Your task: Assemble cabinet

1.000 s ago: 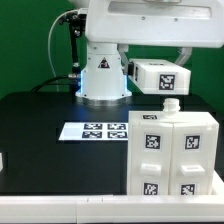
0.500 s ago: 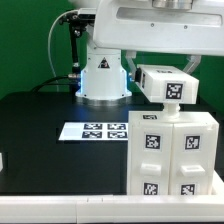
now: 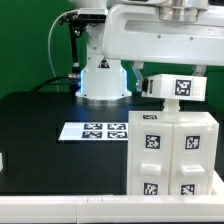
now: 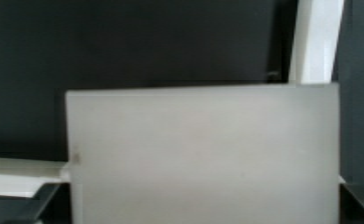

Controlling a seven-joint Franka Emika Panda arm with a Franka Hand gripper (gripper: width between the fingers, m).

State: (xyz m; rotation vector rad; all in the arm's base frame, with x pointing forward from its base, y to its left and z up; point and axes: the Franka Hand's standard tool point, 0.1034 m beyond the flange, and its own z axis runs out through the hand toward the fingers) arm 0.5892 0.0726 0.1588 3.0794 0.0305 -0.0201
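The cabinet (image 3: 170, 150) is the big white tagged box standing at the front of the exterior view's right. A smaller white tagged block (image 3: 175, 87) sits level on the white neck that sticks up from the cabinet's top. My gripper (image 4: 200, 205) is shut on this block. In the wrist view the block (image 4: 200, 150) fills most of the frame, and my dark fingers (image 4: 47, 205) show only at its two sides. In the exterior view the gripper's fingers show below the arm.
The marker board (image 3: 95, 130) lies flat on the black table to the left of the cabinet in the exterior view. The robot base (image 3: 103, 75) stands behind it. A small white object (image 3: 2, 160) shows at the left edge. A white strip (image 4: 316, 40) crosses the wrist view.
The arm has carried the white block to the exterior view's right and slightly down, from above the cabinet's left part to the neck on its top. The cabinet has not moved.
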